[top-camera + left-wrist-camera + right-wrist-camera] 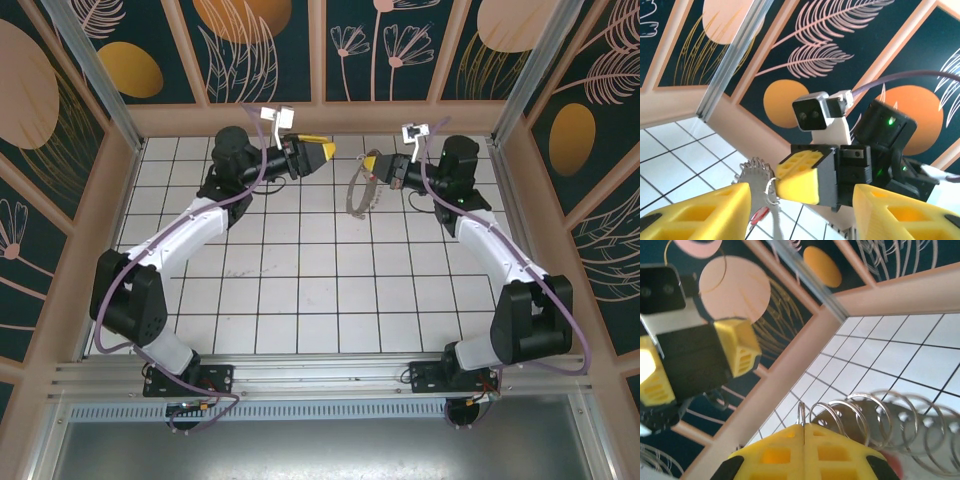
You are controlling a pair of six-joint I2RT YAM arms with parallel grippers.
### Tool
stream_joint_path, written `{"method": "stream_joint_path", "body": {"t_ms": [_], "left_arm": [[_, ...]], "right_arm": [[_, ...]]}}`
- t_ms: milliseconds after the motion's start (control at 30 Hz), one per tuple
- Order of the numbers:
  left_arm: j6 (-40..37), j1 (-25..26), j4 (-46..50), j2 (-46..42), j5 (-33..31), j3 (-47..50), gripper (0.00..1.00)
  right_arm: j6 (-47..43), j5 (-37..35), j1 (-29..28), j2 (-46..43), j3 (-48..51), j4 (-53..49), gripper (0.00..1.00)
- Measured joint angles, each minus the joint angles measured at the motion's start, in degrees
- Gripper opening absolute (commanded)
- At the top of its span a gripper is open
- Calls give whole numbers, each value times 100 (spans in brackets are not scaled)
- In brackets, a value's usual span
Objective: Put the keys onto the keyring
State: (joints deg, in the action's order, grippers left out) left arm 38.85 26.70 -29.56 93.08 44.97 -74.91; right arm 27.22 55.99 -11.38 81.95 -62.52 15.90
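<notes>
White tiled table (300, 290), upper centre from above: right yellow-fingered gripper (376, 165) is clamped on the thin pale flexible loop keyring (358, 192); left gripper (322, 150) gapes empty nearby. Tiny red-headed key (760, 216) shows at the loop's upper end, by the right gripper's fingertips.

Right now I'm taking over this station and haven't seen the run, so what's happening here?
The right gripper is shut on the keyring, holding it near the back of the tiled table. The left gripper faces it from close by, jaws open and empty. A small red-headed key hangs by the loop's edge; whether it is threaded on cannot be told.
</notes>
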Motion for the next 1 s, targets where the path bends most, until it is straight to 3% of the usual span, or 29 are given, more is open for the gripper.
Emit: {"method": "stream_joint_path", "body": {"t_ms": [200, 433, 1000], "left_arm": [[-632, -2, 977, 212, 411, -597, 37], [-907, -2, 1506, 560, 861, -743, 28], [-817, 197, 1445, 894, 1202, -647, 29]], "right_arm": [[-1134, 501, -2, 227, -400, -1156, 0], [-1676, 627, -9, 326, -535, -1797, 0], [-1792, 555, -223, 326, -678, -1943, 0]]}}
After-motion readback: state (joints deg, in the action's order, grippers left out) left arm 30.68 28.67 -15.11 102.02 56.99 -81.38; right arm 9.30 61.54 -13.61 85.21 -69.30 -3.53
